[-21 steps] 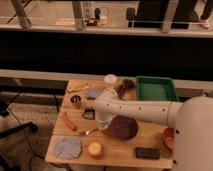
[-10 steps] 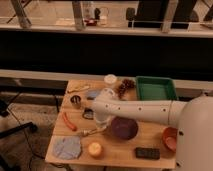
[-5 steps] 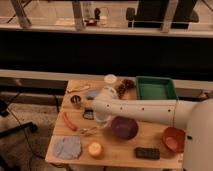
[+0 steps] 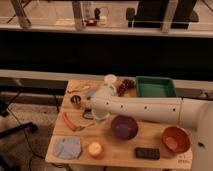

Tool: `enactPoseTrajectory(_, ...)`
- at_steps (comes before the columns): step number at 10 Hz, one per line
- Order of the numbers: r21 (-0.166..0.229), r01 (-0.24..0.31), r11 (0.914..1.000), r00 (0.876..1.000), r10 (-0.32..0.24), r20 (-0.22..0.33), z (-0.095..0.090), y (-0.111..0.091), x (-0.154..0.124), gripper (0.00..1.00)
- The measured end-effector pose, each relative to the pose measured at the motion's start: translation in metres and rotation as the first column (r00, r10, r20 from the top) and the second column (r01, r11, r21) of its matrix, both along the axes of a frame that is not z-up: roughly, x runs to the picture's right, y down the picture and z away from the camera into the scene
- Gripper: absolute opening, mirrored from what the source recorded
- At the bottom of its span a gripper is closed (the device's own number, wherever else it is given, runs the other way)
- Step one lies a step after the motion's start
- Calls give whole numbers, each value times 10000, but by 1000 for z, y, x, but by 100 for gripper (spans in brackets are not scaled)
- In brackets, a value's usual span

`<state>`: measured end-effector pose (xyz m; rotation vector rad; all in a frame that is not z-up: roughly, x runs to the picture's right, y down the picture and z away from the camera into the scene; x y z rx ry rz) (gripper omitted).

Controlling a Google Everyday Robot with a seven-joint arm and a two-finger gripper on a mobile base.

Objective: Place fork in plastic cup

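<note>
Fingers hidden; gripper (image 4: 89, 113) left of table's middle.

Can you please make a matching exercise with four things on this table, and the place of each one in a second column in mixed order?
Things:
1. green tray
2. purple bowl
3. blue cloth
4. gripper

Places:
A. near left corner of the table
B. far right part of the table
C. left of the table's middle, beside the orange-red stick
D. middle of the table, just in front of the arm

Pairs: 1-B, 2-D, 3-A, 4-C
</note>
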<state>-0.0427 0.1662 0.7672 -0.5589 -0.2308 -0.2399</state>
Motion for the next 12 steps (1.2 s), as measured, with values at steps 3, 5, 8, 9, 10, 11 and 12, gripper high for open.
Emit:
enactPoseTrajectory(3, 464, 79, 9989, 10000, -82, 53, -24, -20, -1, 0)
enactPoseTrajectory(5, 752, 71, 9971, 9999, -65, -89, -31, -30, 7, 0)
enactPoseTrajectory(8, 911, -59, 9958, 9993, 93, -369, -34, -39, 29, 0)
enactPoseTrajectory(9, 949, -90, 9954, 9987, 137, -481, -34, -41, 37, 0)
enactPoseTrajectory(10, 968, -95, 9953, 9978, 159, -650, -35, -43, 47, 0)
enactPoseTrajectory(11, 991, -92, 9950, 9970, 168, -753, -35, -44, 53, 0)
enactPoseTrajectory(12, 1036, -98, 9946, 9957, 193, -904, -36, -47, 61, 0)
